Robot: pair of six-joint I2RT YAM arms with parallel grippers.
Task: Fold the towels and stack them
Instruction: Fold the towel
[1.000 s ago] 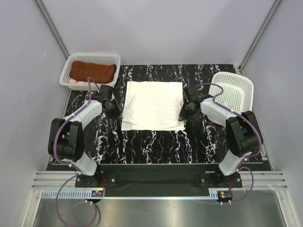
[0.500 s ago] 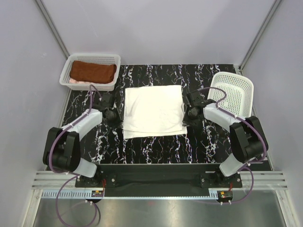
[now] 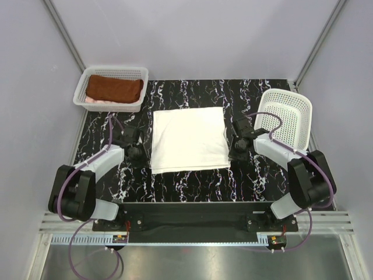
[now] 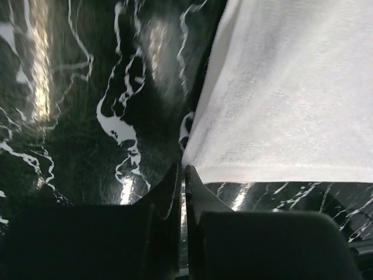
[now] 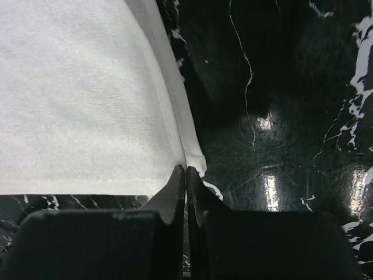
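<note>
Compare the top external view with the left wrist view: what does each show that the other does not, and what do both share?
Only the top external view shows the rust-brown towel in the far-left mesh basket, the right mesh basket, and the right end effector at the white towel's near right corner. Only the left wrist view shows, close up, the left end effector pinched shut on that towel's near left corner. Both show the white towel lying flat on the black marbled table.

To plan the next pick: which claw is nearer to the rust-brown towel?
Left. The left claw sits just nearside of the rust-brown towel; the right claw lies across, beyond the white towel.
</note>
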